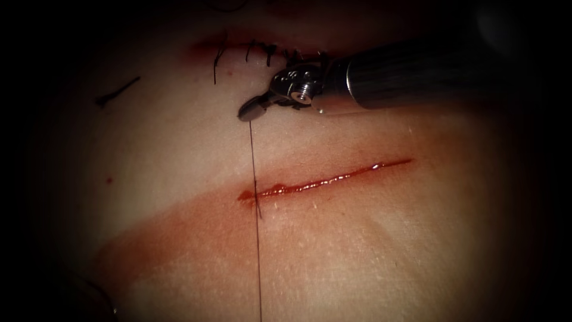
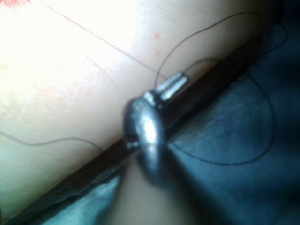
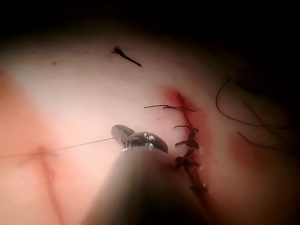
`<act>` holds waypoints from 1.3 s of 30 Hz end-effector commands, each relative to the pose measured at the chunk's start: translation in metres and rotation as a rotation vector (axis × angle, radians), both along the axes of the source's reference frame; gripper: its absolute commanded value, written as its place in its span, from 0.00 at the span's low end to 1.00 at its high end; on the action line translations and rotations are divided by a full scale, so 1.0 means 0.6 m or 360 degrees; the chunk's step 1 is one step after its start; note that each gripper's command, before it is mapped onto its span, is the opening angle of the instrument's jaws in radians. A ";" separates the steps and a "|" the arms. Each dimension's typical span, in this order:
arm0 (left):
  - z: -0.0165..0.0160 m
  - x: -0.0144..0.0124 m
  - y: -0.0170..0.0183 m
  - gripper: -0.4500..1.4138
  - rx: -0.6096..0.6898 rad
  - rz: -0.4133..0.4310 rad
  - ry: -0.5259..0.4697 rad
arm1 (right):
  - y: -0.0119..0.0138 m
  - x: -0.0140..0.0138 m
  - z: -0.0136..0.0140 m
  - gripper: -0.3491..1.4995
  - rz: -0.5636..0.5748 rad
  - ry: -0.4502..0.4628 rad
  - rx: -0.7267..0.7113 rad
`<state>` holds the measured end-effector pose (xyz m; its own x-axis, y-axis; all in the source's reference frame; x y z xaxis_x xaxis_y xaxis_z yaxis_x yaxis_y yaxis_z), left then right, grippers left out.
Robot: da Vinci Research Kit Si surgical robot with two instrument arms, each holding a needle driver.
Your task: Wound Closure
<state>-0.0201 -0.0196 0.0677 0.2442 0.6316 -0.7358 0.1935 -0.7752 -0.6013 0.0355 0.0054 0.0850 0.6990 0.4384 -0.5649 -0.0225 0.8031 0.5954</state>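
Observation:
The tissue (image 1: 369, 250) bears a cut (image 1: 333, 177) wet with red fluid. My right tool (image 1: 253, 109) hangs above the cut's left end, jaws shut on the thread (image 1: 252, 155). That thread runs taut from the jaws into the cut's left end and on toward the near edge of the tissue. In the right wrist view the right tool (image 3: 122, 132) holds the thread (image 3: 86, 143), which leads to the cut (image 3: 41, 153). The left tool (image 2: 171, 86) sits at the tissue's edge, jaws shut, with thread (image 2: 206, 30) curving off them. I see no needle.
An older stitched cut (image 1: 256, 50) with dark knots lies just behind the right tool's wrist, seen too as the stitched cut (image 3: 190, 145). A loose cut end of thread (image 1: 118, 91) lies far left. Dark cloth (image 2: 243, 140) with looped thread borders the tissue.

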 end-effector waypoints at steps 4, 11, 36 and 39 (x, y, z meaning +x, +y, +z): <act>0.0015 -0.0018 -0.0028 0.00 0.0015 0.0008 -0.0003 | 0.0002 0.0009 0.0012 0.00 0.0004 -0.0004 -0.0001; 0.0024 -0.0025 -0.0043 0.00 0.0038 0.0021 0.0000 | 0.0011 0.0009 0.0018 0.00 0.0018 -0.0019 -0.0019; -0.0081 0.0015 0.0107 0.00 -0.0026 -0.0076 -0.0017 | -0.0020 -0.0002 -0.0011 0.42 0.0122 -0.0020 -0.0048; -0.0112 0.0033 0.0162 0.00 -0.0059 -0.0124 -0.0009 | -0.0018 -0.0011 -0.0024 0.57 0.0165 -0.0007 -0.0048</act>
<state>-0.0172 -0.0082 0.0600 0.2966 0.5734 -0.7637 0.1272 -0.8163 -0.5635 0.0343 0.0045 0.0829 0.6510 0.4935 -0.5767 -0.1122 0.8140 0.5699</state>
